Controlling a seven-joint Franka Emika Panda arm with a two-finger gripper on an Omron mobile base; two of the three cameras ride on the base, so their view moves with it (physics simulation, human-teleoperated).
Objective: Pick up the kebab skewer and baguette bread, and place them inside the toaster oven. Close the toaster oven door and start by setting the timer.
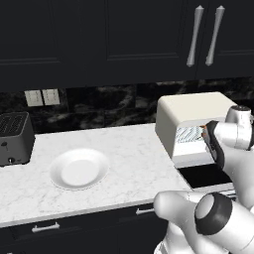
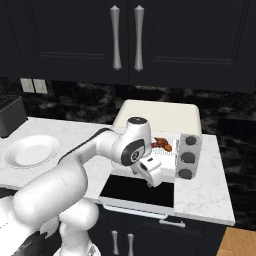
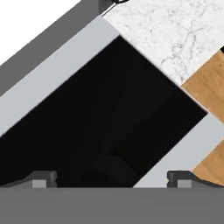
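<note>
The cream-white toaster oven (image 1: 193,106) (image 2: 160,115) stands on the counter's right end. Its door (image 2: 137,190) (image 1: 206,176) (image 3: 109,109) hangs open, dark glass lying flat over the counter edge. Inside, on the wire rack, lies the kebab skewer (image 2: 162,144) with its red-brown chunks. An orange-brown tip that may be the baguette bread (image 1: 203,133) peeks out in the opening; the rest is hidden by my arm. My gripper (image 2: 152,183) (image 3: 111,179) hovers just above the open door, pointing down at the glass. It is open and holds nothing.
An empty white plate (image 1: 79,168) (image 2: 30,150) sits mid-counter, with a black slot toaster (image 1: 15,136) at the far left. Three round knobs (image 2: 189,157) line the oven's right side. Dark cabinets hang overhead. Wooden floor (image 3: 210,78) shows past the counter edge.
</note>
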